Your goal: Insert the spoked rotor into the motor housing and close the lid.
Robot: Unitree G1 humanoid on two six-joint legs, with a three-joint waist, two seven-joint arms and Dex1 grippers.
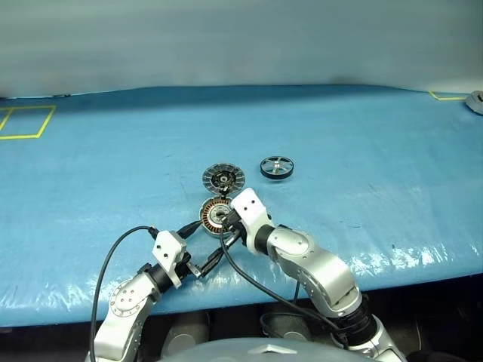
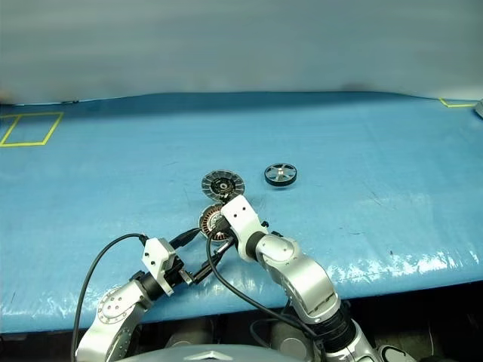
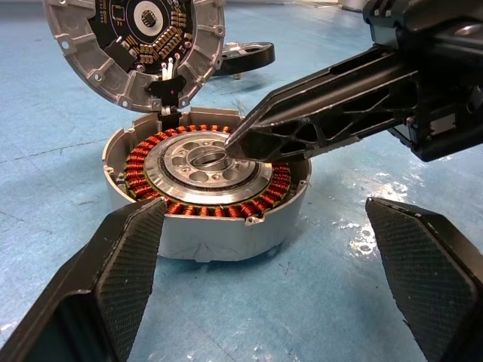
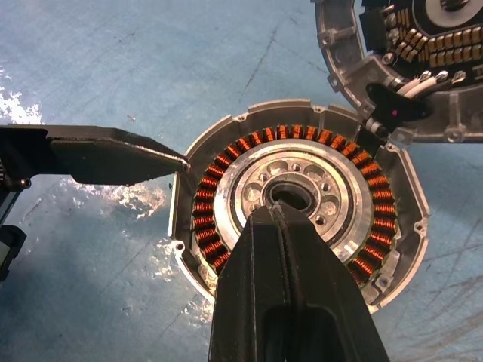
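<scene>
The motor housing (image 3: 198,226) lies open on the blue table, showing copper coils around a silvery centre. Its lid (image 3: 136,38), hinged at the far edge, stands tilted up and back with its finned face showing. The spoked rotor (image 1: 277,167), with its black rim, lies flat on the table to the right of the lid, apart from both grippers. My right gripper (image 4: 278,213) is shut and empty, its tip on the housing's centre hole. My left gripper (image 3: 264,219) is open in front of the housing. One of its fingertips (image 4: 177,158) is at the housing's outer wall.
The blue table (image 1: 362,151) reaches far to the left, right and back. Yellow tape marks (image 1: 26,122) lie at the far left, and another (image 1: 449,96) at the far right beside a small grey object (image 1: 475,102). Black cables (image 1: 249,283) trail from both wrists over the near edge.
</scene>
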